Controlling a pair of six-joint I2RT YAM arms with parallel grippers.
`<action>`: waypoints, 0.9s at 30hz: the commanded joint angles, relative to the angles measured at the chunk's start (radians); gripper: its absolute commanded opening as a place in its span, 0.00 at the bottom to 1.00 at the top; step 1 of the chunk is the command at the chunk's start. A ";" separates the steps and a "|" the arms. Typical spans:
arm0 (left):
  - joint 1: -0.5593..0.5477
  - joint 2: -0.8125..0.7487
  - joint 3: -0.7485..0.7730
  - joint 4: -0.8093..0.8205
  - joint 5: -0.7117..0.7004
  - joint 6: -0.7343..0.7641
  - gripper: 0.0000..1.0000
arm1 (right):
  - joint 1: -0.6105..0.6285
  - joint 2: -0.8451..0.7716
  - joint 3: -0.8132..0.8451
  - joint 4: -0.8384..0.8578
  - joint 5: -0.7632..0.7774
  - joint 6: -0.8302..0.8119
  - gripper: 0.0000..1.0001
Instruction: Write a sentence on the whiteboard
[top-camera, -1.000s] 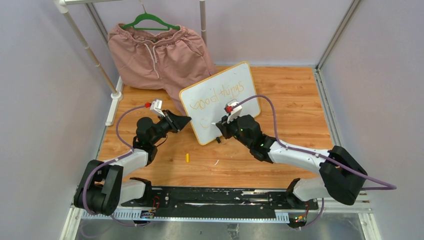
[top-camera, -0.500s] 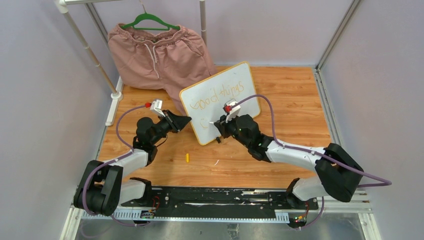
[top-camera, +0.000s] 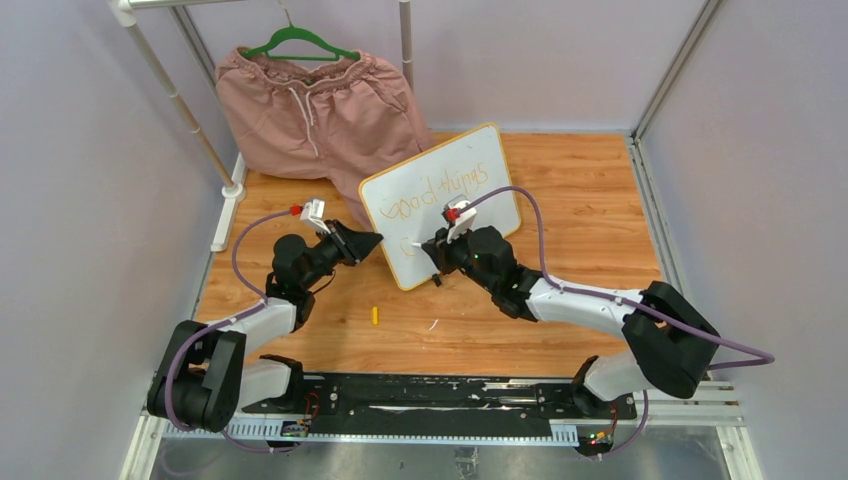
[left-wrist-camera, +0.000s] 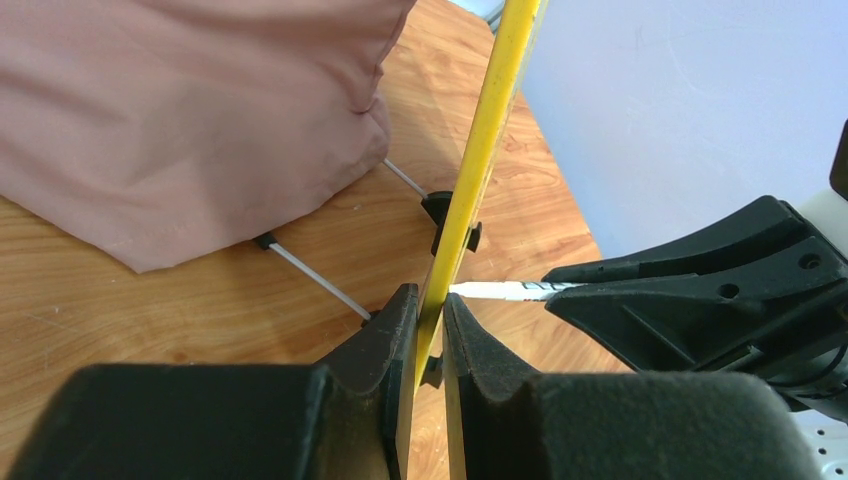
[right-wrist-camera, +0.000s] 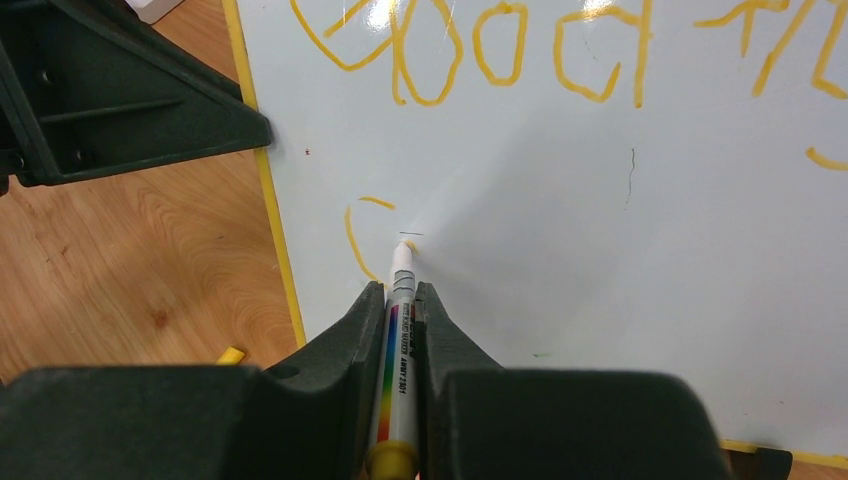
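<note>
Item: whiteboard (top-camera: 470, 170), standing tilted near the middle of the desk (top-camera: 590, 210), between the two arms; change noted: over the last second the right arm has drawn its elbow in and carried the right tool (top-camera: 432, 247) a little leftward along the lower part of the board, while the left tool (top-camera: 372, 240) and the board have not shifted; we read this as the second line just begun, with most of it left to write; sentence (right-wrist-camera: 480, 50): thin orange cursive, "good things" along the upper line, and below it only one open curve like a "c" with a faint tick beside it; right tool closed narrow on a marker (right-wrist-camera: 397, 340), a slim white barrel with a rainbow band and a yellow end, its tip touching the board just right of that curve; left tool (left-wrist-camera: 428, 305) pinched narrow on the board's left edge, the yellow frame passing between its matte black fingers; board face glossy white with glare, corners rounded, a small black clip foot (left-wrist-camera: 440, 208) on the rim; desk of warm wood grain; also present: soft pink shorts (top-camera: 315, 110) on a green hanger (top-camera: 300, 42) behind, and a small yellow cap (top-camera: 375, 315) lying near the board.
</note>
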 joint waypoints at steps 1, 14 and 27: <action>-0.009 -0.021 -0.001 0.025 0.007 0.011 0.18 | -0.007 0.010 0.007 0.023 -0.020 0.019 0.00; -0.009 -0.019 -0.001 0.025 0.007 0.011 0.18 | -0.007 -0.021 -0.049 -0.038 0.017 0.023 0.00; -0.011 -0.021 -0.001 0.025 0.008 0.009 0.18 | -0.047 -0.027 0.003 -0.082 0.067 0.008 0.00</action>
